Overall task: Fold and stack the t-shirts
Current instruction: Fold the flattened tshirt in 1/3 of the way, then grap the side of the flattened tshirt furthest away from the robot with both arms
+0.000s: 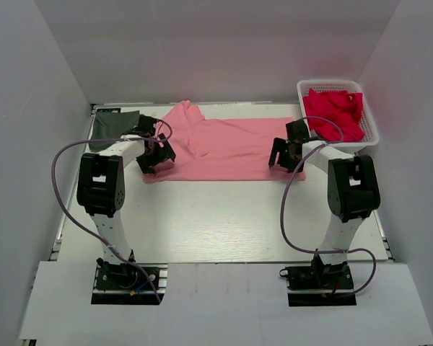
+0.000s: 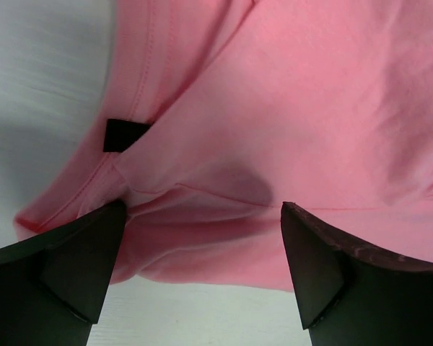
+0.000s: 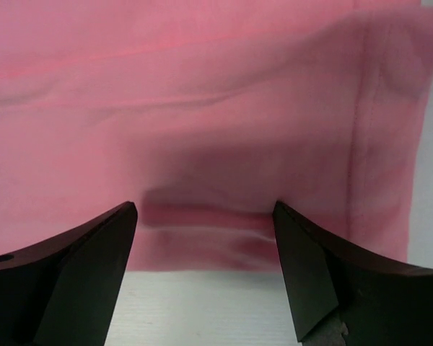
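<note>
- One pink t-shirt (image 1: 227, 148), spread flat across the far half of the table (image 1: 216, 223), long side running left to right, near edge straight.
- One dark grey t-shirt (image 1: 114, 128), folded, at the far-left corner, just beside the pink one's left end.
- Two grippers, both low over the pink cloth.
- Left gripper (image 1: 156, 153) released, jaws wide apart above the near-left corner of the pink t-shirt.
- Right gripper (image 1: 285, 153) released too, jaws wide over the near-right edge.
- One white basket (image 1: 330, 82) at the far-right corner, red cloth (image 1: 335, 112) heaped inside, pieces too bunched to count.
- White tabletop showing between the shirt's near edge and the arm bases (image 1: 126, 277).
- Walls (image 1: 29, 108) close on the left, right and far sides.
- One small black tag (image 2: 125, 134) on the cloth's edge, left wrist view.
</note>
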`<state>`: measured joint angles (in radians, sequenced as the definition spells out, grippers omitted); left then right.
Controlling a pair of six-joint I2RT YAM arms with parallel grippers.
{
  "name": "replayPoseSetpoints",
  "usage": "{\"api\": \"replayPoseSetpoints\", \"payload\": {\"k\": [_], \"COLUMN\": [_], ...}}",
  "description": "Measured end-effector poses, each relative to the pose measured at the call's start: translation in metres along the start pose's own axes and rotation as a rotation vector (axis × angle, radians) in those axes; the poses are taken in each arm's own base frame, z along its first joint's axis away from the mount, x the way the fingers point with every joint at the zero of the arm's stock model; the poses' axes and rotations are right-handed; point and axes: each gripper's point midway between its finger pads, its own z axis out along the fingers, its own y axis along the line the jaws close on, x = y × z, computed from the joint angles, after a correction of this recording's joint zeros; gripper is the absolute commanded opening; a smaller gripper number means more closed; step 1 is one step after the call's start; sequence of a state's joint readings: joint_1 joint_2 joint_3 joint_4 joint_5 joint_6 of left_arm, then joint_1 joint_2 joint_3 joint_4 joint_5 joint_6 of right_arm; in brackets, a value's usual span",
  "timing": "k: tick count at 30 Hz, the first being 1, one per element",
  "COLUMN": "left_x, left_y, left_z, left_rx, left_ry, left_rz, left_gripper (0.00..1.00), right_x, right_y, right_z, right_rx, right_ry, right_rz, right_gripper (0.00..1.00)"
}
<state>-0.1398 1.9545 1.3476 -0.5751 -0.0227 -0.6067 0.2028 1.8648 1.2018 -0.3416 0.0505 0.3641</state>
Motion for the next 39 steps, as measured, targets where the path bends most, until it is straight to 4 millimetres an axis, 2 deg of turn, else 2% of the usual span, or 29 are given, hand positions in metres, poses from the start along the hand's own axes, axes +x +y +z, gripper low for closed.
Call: {"api": "replayPoseSetpoints", "payload": {"k": [8, 11, 13, 16, 19, 20, 24, 25, 26, 27, 29, 31, 34, 36, 39], "left_x": [-0.004, 0.002, 0.015, 0.047, 0.091, 0.111, 0.17, 0.181, 0.187, 0.187, 0.176, 0.147, 0.08, 0.042, 0.009], "left_y": [0.018, 0.029, 0.038, 0.052, 0.073, 0.083, 0.114, 0.12, 0.123, 0.123, 0.12, 0.11, 0.082, 0.065, 0.052], "left_z": [-0.002, -0.007, -0.012, -0.029, -0.052, -0.06, -0.087, -0.093, -0.099, -0.104, -0.113, -0.126, -0.145, -0.154, -0.15], "left_rx": [0.008, 0.021, 0.026, 0.021, -0.007, -0.031, -0.107, -0.12, -0.131, -0.133, -0.134, -0.135, -0.08, -0.026, -0.003], "left_ry": [-0.016, -0.008, 0.007, 0.033, 0.077, 0.106, 0.192, 0.209, 0.221, 0.218, 0.191, 0.13, -0.028, -0.129, -0.179], "left_rz": [-0.064, -0.091, -0.116, -0.175, -0.236, -0.256, -0.317, -0.326, -0.334, -0.339, -0.346, -0.345, -0.34, -0.326, -0.296], "left_gripper": [0.99, 0.99, 0.99, 0.99, 0.99, 0.99, 0.99, 0.99, 0.99, 0.99, 0.99, 0.99, 0.99, 0.99, 0.99], "right_x": [-0.004, 0.001, 0.013, 0.041, 0.074, 0.085, 0.115, 0.123, 0.13, 0.135, 0.133, 0.122, 0.086, 0.053, 0.012], "right_y": [-0.001, -0.003, -0.006, -0.014, -0.023, -0.025, -0.023, -0.022, -0.02, -0.018, -0.011, -0.003, 0.009, 0.02, 0.029], "right_z": [0.003, 0.0, -0.007, -0.022, -0.039, -0.044, -0.061, -0.066, -0.071, -0.076, -0.085, -0.095, -0.108, -0.114, -0.11], "right_rx": [0.015, 0.012, 0.012, 0.019, 0.027, 0.027, -0.015, -0.024, -0.035, -0.048, -0.078, -0.104, -0.117, -0.121, -0.095], "right_ry": [-0.024, -0.042, -0.035, -0.015, 0.007, 0.015, 0.027, 0.033, 0.044, 0.055, 0.037, 0.003, -0.083, -0.151, -0.215], "right_rz": [0.043, 0.058, 0.072, 0.09, 0.099, 0.099, 0.075, 0.066, 0.054, 0.039, 0.013, -0.008, -0.029, -0.032, -0.024], "right_gripper": [0.82, 0.82, 0.82, 0.82, 0.82, 0.82, 0.82, 0.9, 0.9, 0.9, 0.9, 0.9, 0.9, 0.9, 0.9]}}
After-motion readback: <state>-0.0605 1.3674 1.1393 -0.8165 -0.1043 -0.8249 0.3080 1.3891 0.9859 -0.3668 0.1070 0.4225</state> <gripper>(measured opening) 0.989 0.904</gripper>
